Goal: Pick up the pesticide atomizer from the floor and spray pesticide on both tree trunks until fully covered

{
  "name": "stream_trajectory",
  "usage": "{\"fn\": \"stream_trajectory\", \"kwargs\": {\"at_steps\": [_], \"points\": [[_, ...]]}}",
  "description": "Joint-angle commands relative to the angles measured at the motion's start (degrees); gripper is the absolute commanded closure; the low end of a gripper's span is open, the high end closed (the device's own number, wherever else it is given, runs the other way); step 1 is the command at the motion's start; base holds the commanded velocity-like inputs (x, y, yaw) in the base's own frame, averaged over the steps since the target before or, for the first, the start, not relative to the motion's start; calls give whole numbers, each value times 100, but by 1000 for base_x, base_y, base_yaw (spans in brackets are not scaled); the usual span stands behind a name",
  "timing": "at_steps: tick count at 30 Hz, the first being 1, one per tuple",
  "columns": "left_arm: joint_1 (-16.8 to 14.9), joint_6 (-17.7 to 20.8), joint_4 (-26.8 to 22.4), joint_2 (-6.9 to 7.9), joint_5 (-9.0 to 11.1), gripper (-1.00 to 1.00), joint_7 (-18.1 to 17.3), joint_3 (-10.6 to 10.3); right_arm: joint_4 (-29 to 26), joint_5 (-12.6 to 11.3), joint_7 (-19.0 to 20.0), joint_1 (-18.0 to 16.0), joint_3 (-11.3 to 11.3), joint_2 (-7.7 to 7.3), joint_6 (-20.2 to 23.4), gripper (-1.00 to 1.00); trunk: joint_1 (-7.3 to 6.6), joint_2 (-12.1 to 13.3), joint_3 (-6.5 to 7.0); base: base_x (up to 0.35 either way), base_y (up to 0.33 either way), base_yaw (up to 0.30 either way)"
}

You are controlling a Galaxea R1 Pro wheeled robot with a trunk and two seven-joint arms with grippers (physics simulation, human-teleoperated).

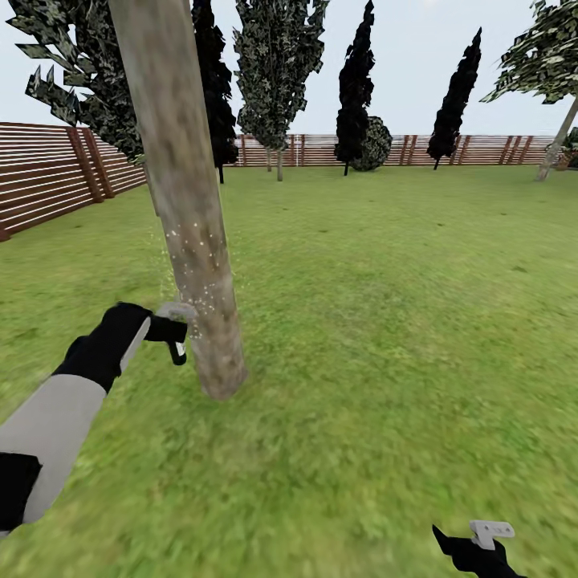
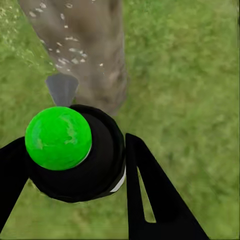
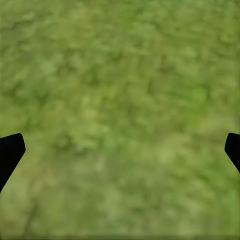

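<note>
Left gripper (image 1: 178, 337) fingers grasping pesticide atomizer (image 2: 75, 152), spraying tree trunk (image 1: 189, 233) left of frame; coverage partial. Right gripper (image 3: 120, 150) fingers released. Second tree pending.

Left arm (image 1: 56, 417): light grey forearm shell with a black band at its near end and a black wrist housing. Left gripper (image 2: 75, 165): flat black fingers, one with a narrow slot. Right gripper (image 1: 474, 550): black body carrying a pale grey bracket; black fingertips (image 3: 10, 152).
</note>
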Motion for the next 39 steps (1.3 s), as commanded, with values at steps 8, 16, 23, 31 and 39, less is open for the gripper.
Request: {"fn": "stream_trajectory", "kwargs": {"at_steps": [8,16,23,31,39], "points": [[1198,-1694,934,-205,1152,100,1355,271,-1,1,0,0,-5,0,0,-100,0,0,1,0,0,0],[1674,-3529,1477,-760,1245,100,2366,281,-6,-7,-8,0,-5,0,-13,-100,0,0,1,113,-71,67],[1761,-3574,1568,-765,1247,100,2336,272,-8,-7,-9,0,-14,0,-11,-100,0,0,1,216,-200,79],[1768,-3568,1577,-765,1224,100,2334,270,-3,-7,-9,0,-11,0,-9,-100,0,0,-2,168,-232,86],[1773,-3511,1579,-778,1222,100,2341,257,-3,-7,-9,0,-5,0,-9,-100,0,0,-2,242,-186,144]]}}
